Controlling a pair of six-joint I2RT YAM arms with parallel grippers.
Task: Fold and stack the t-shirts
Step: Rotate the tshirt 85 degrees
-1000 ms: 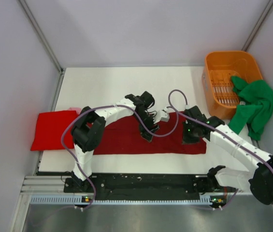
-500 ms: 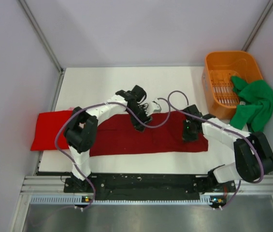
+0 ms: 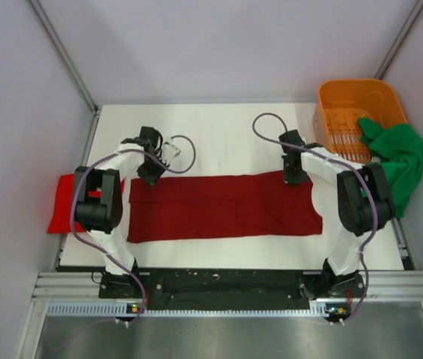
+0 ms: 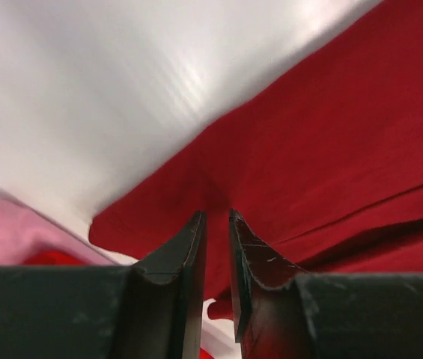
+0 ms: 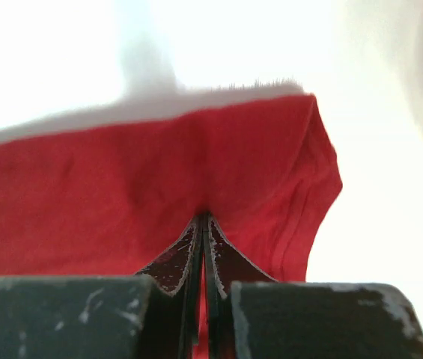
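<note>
The maroon t-shirt (image 3: pixel 226 206) lies spread out left of the basket (image 3: pixel 323 112). The right gripper (image 5: pixel 204 218) is empty above its far corner nearest the basket, fully closed; the left gripper (image 4: pixel 215 215), nearly closed, is empty above the corner farthest from it.

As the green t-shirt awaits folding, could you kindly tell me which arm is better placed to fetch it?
Right, probably. The green t-shirt drapes over the orange basket, nearer the right tool; the left tool sits at the table's opposite side. The right tool is empty.
</note>
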